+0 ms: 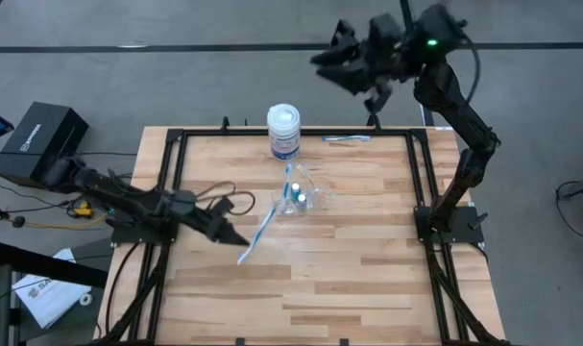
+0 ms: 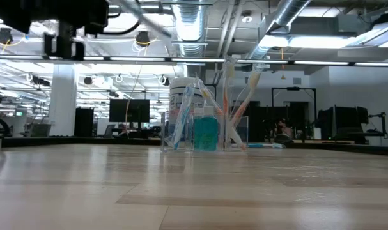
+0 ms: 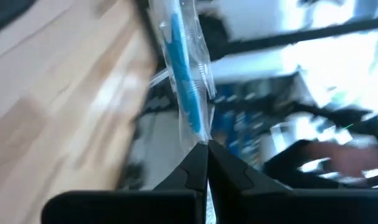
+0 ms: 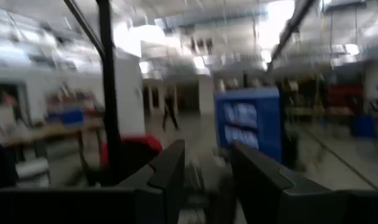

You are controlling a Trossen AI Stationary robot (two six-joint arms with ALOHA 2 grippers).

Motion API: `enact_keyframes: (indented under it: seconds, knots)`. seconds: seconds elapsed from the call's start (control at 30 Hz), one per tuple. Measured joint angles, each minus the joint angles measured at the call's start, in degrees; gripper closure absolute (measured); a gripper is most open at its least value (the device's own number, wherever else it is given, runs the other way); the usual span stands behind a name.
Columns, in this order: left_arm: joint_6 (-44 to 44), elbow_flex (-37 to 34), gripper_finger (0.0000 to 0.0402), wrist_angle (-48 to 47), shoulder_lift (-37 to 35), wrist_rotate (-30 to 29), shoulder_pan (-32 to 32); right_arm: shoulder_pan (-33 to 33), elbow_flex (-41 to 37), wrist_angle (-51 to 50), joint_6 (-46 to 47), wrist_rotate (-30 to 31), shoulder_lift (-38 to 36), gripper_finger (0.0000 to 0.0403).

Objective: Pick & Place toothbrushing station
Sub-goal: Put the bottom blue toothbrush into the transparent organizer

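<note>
Blue-white toothbrush (image 1: 260, 229) pinched in your left end effector (image 1: 235, 237), held above the table; right end effector (image 1: 341, 60) parted, raised beyond surface (image 1: 349, 259).

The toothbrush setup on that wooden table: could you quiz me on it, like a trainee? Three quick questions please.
1. True or false: the left claw is shut on a wrapped toothbrush.
2. Where is the right claw? A) inside the clear holder B) raised beyond the table's far edge, gripping nothing C) resting on the white jar
3. Fill in: another toothbrush lies flat near the table's ____ edge.

Key: 1 true, the left wrist view shows the fingers pinched on the wrapper. 2 B. 3 far.
</note>
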Motion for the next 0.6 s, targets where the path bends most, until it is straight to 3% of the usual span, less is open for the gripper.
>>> enact_keyframes:
  seconds: [0.27, 0.43, 0.6]
  knots:
    - [-8.6, 0.0, 0.0401, 16.6, 0.0, -1.9, 5.5, 3.6, 0.0, -25.8, -21.0, 9.2, -0.5, 0.0282]
    - [-11.8, 0.2, 0.0401, 24.4, 0.0, -5.8, 6.9, 6.3, 0.0, -35.4, -31.2, 18.0, -0.5, 0.0282]
    - [-12.4, 2.9, 0.0401, 25.4, 0.0, -6.4, 8.7, 10.1, 0.0, -41.0, -38.7, 24.3, -0.2, 0.0282]
